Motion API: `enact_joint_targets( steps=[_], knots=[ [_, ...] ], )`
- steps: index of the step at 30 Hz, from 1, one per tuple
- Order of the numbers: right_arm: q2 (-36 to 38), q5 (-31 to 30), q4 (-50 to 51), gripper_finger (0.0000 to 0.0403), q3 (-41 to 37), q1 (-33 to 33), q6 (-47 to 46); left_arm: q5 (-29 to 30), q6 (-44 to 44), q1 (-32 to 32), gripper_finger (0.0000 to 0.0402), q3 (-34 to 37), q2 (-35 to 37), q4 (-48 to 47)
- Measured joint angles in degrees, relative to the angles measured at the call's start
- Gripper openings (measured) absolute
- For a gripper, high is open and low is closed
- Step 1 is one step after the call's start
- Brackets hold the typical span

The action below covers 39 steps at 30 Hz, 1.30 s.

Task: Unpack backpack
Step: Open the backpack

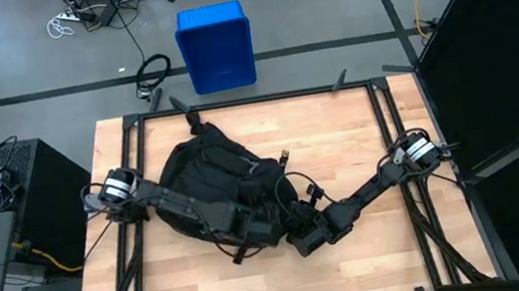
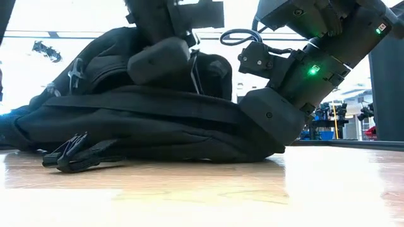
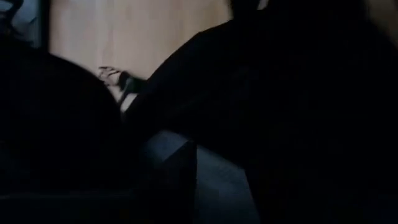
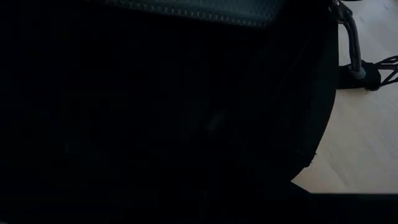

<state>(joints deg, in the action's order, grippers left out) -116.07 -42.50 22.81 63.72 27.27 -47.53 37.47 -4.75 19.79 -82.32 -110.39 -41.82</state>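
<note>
The black backpack (image 1: 208,172) lies flat on the wooden table, left of centre. A strap with a buckle (image 2: 72,154) trails off it onto the wood. My left arm reaches across the backpack from the table's left. My left gripper (image 1: 268,227) is down at the backpack's near right part, and the low view shows my left gripper (image 2: 165,60) on top of the fabric. My right gripper (image 1: 304,238) comes slanting down from the right and meets the backpack's (image 2: 126,120) right end. Black fabric (image 4: 155,112) fills the right wrist view. My right gripper (image 2: 268,123) is shut at the backpack's near right end (image 2: 237,135), coming slanting down from the table's right. Its fingertips are buried in the black fabric, so I cannot tell which part or how many layers it has. The backpack rests on the table.
A blue crate (image 1: 215,46) stands on the floor beyond the table's far edge. A black case (image 1: 35,195) sits off the left side and a black curtain (image 1: 499,54) off the right. Bare wood (image 1: 404,247) lies on the table's right and near sides.
</note>
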Motion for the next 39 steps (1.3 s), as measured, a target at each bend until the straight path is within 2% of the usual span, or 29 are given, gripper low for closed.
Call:
enact_joint_targets(
  steps=[5, 13, 22, 27, 33, 39],
  knots=[
    [0.0, 0.0, -0.3, 0.0000, 0.0, 0.0, -0.1, 8.9, -2.2, -2.2, 0.0150, 0.0, 0.0, -9.3],
    [0.0, 0.1, -0.7, 0.0000, 0.0, 0.1, -0.3, 10.5, -14.4, -7.8, 0.0157, 0.1, 0.0, -29.0],
    [0.0, 0.6, -0.8, 0.0000, 0.0, 0.4, -0.7, 17.2, -25.1, -8.9, 0.0157, 1.2, 1.5, -43.8],
    [0.0, 0.5, -0.8, 0.0000, 0.0, 0.5, -0.7, 18.6, -26.1, -8.9, 0.0157, 0.9, 5.4, -44.2],
    [0.0, 0.7, -0.9, 0.0000, 0.0, 0.4, -0.6, 19.9, -21.0, -6.4, 0.0160, -1.8, 9.0, -40.5],
    [0.0, 0.8, -1.0, 0.0000, 0.0, 0.4, -0.5, 23.5, -17.5, -4.0, 0.0173, -6.3, 9.2, -39.4]
  ],
)
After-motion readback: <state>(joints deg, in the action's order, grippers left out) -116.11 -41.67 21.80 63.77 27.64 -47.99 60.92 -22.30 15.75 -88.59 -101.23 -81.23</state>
